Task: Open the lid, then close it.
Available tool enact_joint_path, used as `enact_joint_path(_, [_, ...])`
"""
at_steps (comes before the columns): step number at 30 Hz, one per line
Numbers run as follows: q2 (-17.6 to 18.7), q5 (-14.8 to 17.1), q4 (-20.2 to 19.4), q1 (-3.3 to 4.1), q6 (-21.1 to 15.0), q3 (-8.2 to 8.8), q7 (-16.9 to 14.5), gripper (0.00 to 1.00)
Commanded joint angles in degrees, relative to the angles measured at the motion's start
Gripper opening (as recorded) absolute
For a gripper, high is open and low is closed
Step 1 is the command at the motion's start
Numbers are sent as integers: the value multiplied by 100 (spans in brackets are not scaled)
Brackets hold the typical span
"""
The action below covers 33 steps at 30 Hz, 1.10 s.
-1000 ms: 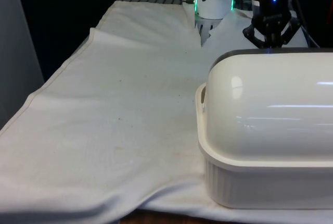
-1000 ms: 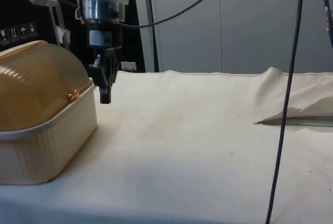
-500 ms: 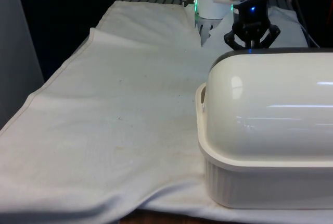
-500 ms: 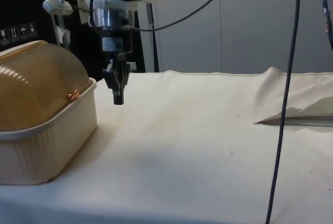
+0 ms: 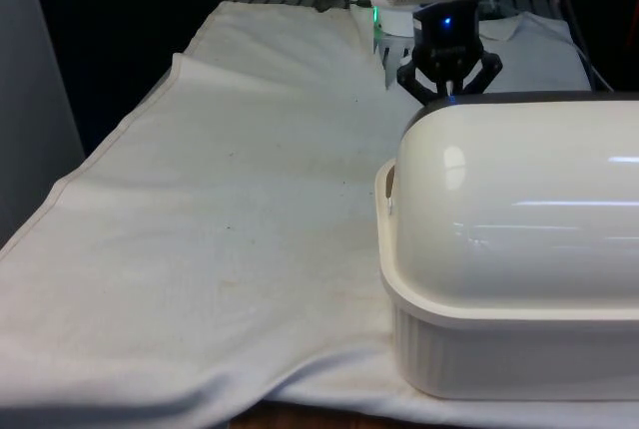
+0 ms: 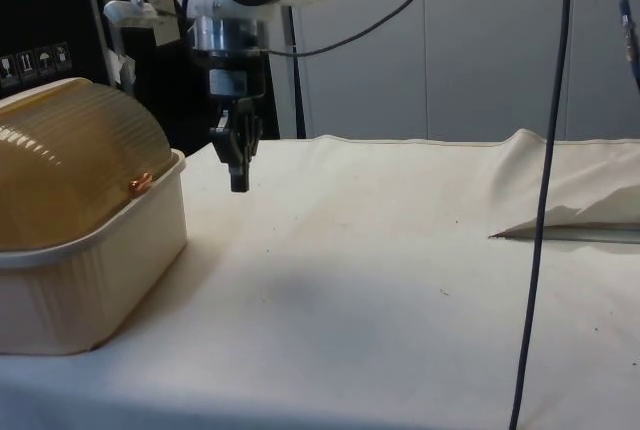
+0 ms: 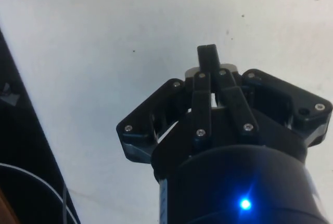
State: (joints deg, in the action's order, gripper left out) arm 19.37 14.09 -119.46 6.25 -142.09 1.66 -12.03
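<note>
A cream bread box (image 5: pixel 519 259) stands at the front view's right, its back to that camera. In the side view its ribbed amber roll lid (image 6: pixel 70 165) is down, with a small copper handle (image 6: pixel 139 184) resting at the base's rim (image 6: pixel 150 215). My gripper (image 6: pixel 239 182) hangs just above the cloth beside the box's front, a short gap away from the handle and touching nothing. From the front, the gripper (image 5: pixel 450 98) shows just behind the box's top edge. The wrist view has the gripper (image 7: pixel 208 57) shut, fingers pressed together with nothing between them, over bare white cloth.
The white cloth rises in a fold (image 6: pixel 560 185) at the side view's right. A dark cable (image 6: pixel 545 200) hangs down in front of that camera. The table's edge (image 5: pixel 100 155) runs along the front view's left.
My gripper has drawn away from the lid's handle, towards the front view's left, and come down slightly. The lid stays down.
</note>
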Motion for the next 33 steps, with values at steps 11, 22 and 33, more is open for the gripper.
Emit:
enact_joint_path(11, [-115, -166, -57, 17, 92, 258, 34, 0])
enact_joint_path(22, [-223, -481, -80, 23, 189, 441, 183, 0])
enact_joint_path(33, [-264, -733, -69, -6, 201, 533, 321, 0])
